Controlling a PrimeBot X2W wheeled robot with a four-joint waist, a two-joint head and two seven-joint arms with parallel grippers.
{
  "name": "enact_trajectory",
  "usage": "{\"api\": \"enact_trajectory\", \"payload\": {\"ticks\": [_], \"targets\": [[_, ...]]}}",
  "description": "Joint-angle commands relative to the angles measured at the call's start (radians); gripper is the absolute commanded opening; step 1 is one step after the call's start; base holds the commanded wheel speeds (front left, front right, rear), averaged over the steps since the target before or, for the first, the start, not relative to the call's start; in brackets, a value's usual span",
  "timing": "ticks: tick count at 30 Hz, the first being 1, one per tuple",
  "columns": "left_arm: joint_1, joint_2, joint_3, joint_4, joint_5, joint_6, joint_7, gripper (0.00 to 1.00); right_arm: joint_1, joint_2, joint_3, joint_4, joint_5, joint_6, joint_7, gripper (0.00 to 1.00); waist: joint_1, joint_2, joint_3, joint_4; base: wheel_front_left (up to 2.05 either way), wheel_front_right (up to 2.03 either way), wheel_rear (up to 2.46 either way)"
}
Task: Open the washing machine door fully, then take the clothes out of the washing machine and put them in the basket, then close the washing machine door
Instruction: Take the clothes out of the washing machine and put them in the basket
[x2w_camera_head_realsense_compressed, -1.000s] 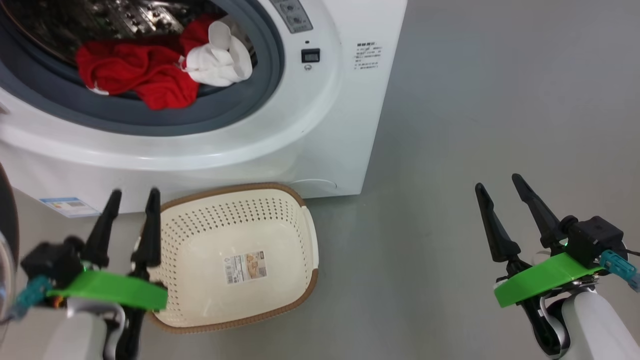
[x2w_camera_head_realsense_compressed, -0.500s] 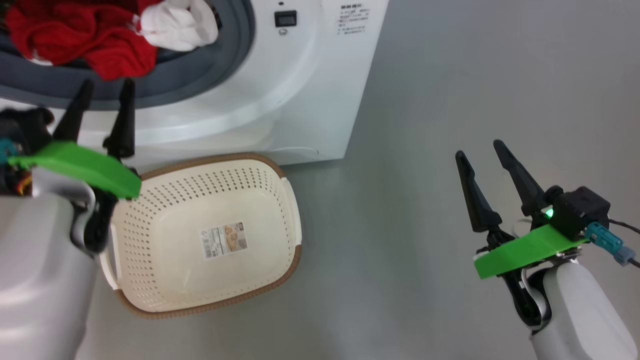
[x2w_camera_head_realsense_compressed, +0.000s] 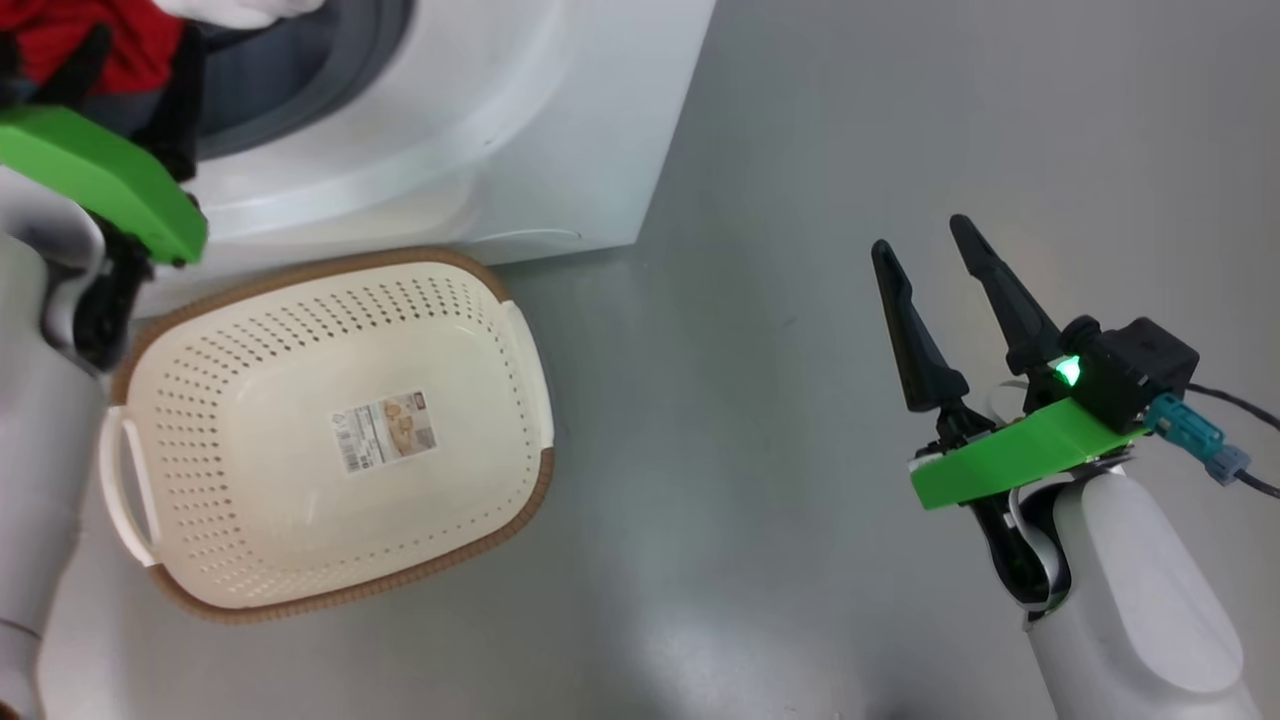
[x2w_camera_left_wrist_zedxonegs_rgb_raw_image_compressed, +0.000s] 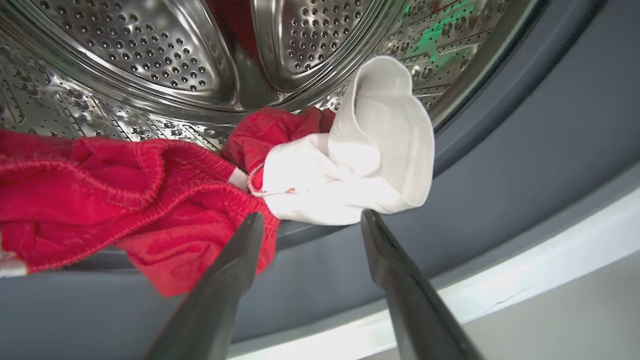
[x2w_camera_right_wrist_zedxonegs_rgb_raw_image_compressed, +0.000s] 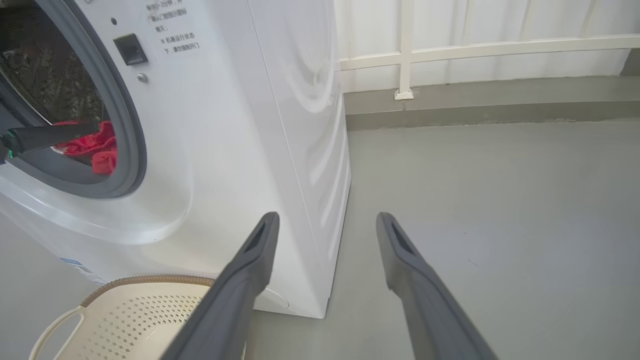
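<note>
The washing machine (x2w_camera_head_realsense_compressed: 520, 120) stands at the head view's top left with its drum mouth uncovered; the washing machine door is out of view. The clothes lie at the drum's lip: a red garment (x2w_camera_left_wrist_zedxonegs_rgb_raw_image_compressed: 125, 200) and a white piece (x2w_camera_left_wrist_zedxonegs_rgb_raw_image_compressed: 360, 150) on the grey rubber ring (x2w_camera_left_wrist_zedxonegs_rgb_raw_image_compressed: 500, 175). My left gripper (x2w_camera_left_wrist_zedxonegs_rgb_raw_image_compressed: 312, 216) is open, its tips just short of the red and white cloth, nothing between them. In the head view the left gripper (x2w_camera_head_realsense_compressed: 140, 40) is at the drum mouth. The cream basket (x2w_camera_head_realsense_compressed: 500, 470) sits on the floor below the machine. My right gripper (x2w_camera_head_realsense_compressed: 925, 235) hangs open over bare floor.
Grey floor (x2w_camera_head_realsense_compressed: 800, 150) spreads to the machine's right. In the right wrist view a white railing and wall (x2w_camera_right_wrist_zedxonegs_rgb_raw_image_compressed: 475, 50) run behind a low kerb, and the machine's side panel (x2w_camera_right_wrist_zedxonegs_rgb_raw_image_compressed: 300, 125) is close to the left of the right gripper (x2w_camera_right_wrist_zedxonegs_rgb_raw_image_compressed: 326, 217). The basket rim (x2w_camera_right_wrist_zedxonegs_rgb_raw_image_compressed: 145, 280) shows bottom left.
The head camera has swung, shifting the whole picture up and left. My left gripper has moved from beside the basket to the drum mouth, still open. The right arm has moved down a little.
</note>
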Motion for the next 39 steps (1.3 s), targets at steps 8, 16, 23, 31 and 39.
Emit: {"api": "enact_trajectory", "payload": {"ticks": [8,16,23,31,39], "targets": [[-0.130,0.111,-0.070,0.033,-0.069,-0.003,0.021,1.00,-0.024,0.026,0.038,-0.023,-0.008,0.002,-0.012,1.00,0.0000,0.0000,0.050,-0.049,0.00,0.00,0.00],[-0.187,0.166,-0.164,0.080,-0.129,-0.003,0.037,1.00,-0.037,0.044,0.077,-0.012,-0.002,0.002,-0.012,1.00,0.0000,0.0000,0.065,-0.087,0.00,0.00,0.00],[-0.216,0.204,-0.237,0.075,-0.202,-0.003,0.050,1.00,-0.039,0.055,0.098,-0.009,0.005,0.002,-0.012,1.00,0.0000,0.0000,0.077,-0.113,0.00,0.00,0.00],[-0.235,0.252,-0.318,0.059,-0.299,-0.003,0.054,1.00,-0.036,0.063,0.109,-0.009,0.010,0.002,-0.012,1.00,0.0000,0.0000,0.083,-0.134,0.00,0.00,0.00],[-0.239,0.274,-0.406,0.017,-0.372,-0.003,0.057,0.55,-0.038,0.067,0.109,-0.008,0.012,0.002,-0.012,1.00,0.0000,0.0000,0.084,-0.139,0.00,0.00,0.00]]}}
